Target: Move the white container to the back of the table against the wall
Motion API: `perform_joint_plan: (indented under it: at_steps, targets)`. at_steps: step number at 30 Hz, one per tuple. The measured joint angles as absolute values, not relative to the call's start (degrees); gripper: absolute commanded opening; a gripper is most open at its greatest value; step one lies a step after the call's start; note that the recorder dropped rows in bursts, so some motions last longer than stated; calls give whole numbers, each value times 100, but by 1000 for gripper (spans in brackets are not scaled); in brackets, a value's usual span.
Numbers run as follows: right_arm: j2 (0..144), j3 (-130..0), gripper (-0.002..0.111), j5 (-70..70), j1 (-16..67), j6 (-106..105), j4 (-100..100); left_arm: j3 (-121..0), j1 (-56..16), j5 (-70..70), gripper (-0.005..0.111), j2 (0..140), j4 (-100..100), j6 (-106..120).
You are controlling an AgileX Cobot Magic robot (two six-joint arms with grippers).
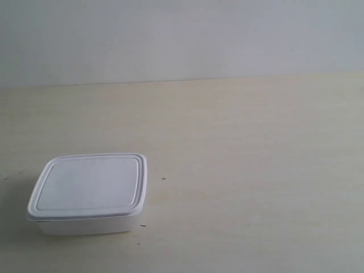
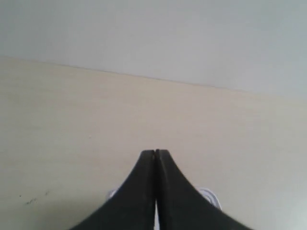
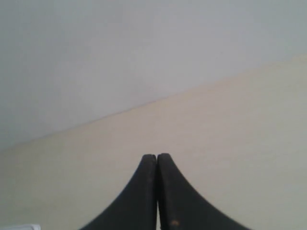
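Note:
The white container (image 1: 88,190) rests lid-on on the table (image 1: 244,165) near the front, at the exterior view's left, well short of the wall (image 1: 182,34). No arm shows in that view. In the left wrist view my left gripper (image 2: 155,152) is shut, its black fingers pressed together with nothing between them, pointing over bare table toward the wall (image 2: 168,33). Small white edges (image 2: 211,196) peek out behind the fingers; I cannot tell what they are. My right gripper (image 3: 157,155) is shut too and holds nothing.
The table's back edge meets the wall along a straight line (image 1: 182,81). A few tiny dark specks (image 1: 164,179) lie to the right of the container. A white sliver (image 3: 21,226) shows at the corner of the right wrist view.

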State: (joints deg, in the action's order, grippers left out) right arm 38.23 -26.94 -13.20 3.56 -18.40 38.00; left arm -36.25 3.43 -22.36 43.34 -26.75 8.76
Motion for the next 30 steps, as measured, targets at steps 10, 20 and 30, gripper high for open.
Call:
perform_joint_plan:
  at_steps: [10,20,30]
  targets:
    - [7160,-6840,0,-4968,356,-1252,2880,-5228,343,-4142,0,5060,-1862,568]
    - [8718,-8745,0,-5856,1513,-631,2220,-5240,323,-5096,0,5369,-1999,493]
    - [9656,-9365,0,-6094,2905,-359,1840,-6170,-18,-5396,0,6204,-1494,432]
